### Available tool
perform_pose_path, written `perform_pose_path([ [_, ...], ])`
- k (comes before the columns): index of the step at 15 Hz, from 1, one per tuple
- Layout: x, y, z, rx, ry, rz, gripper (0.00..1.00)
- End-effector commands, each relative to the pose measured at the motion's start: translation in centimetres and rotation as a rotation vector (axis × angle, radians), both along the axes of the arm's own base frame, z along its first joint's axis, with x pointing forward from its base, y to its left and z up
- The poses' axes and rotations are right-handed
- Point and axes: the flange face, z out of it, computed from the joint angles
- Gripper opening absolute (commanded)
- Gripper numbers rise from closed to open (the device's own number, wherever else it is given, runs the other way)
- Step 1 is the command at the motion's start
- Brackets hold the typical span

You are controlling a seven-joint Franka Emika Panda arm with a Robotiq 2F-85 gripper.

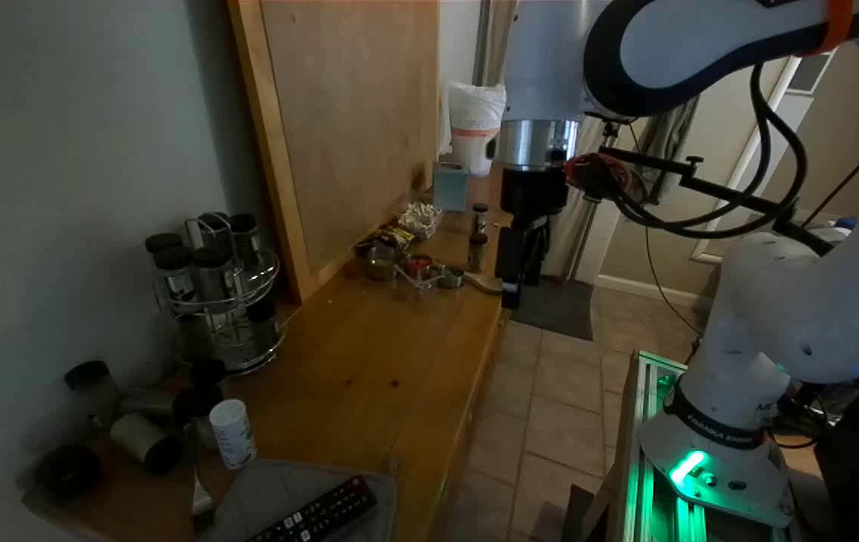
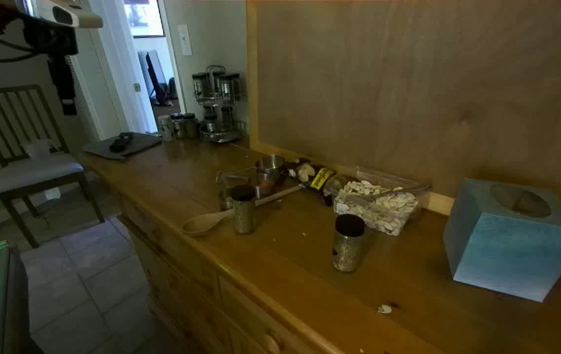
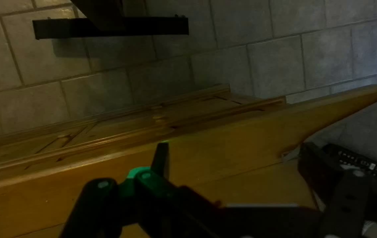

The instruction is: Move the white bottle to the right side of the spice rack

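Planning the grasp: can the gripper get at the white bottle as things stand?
Probably yes: the gripper is open and nothing stands over the white bottle; dark-lidded jars crowd one side, so from above looks best.

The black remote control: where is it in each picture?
In an exterior view: the remote at the bottom edge, partly cut off, on the grey mat.
In an exterior view: the remote, small and dark, left of centre on the grey mat.
In the wrist view: the remote at the right edge, below mid-height, on the grey mat.
Shared landmark: that grey mat.
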Motion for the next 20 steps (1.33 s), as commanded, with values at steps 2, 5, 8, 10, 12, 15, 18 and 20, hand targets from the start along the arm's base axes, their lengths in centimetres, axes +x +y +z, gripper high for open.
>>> perform_pose_path([
  [2, 0.0, 0.0, 0.0, 0.0, 0.001, 0.0, 1.0],
  [5, 0.0, 0.0, 0.0, 0.0, 0.001, 0.0, 1.0],
  [8, 0.0, 0.0, 0.0, 0.0, 0.001, 0.0, 1.0],
  [10, 0.0, 0.0, 0.0, 0.0, 0.001, 0.0, 1.0],
  [12, 0.0, 0.0, 0.0, 0.0, 0.001, 0.0, 1.0],
  [15, 0.0, 0.0, 0.0, 0.0, 0.001, 0.0, 1.0],
  [18, 0.0, 0.0, 0.0, 0.0, 0.001, 0.0, 1.0],
  [20, 1.0, 0.5, 0.5, -0.031, 0.011, 0.034, 1.0],
])
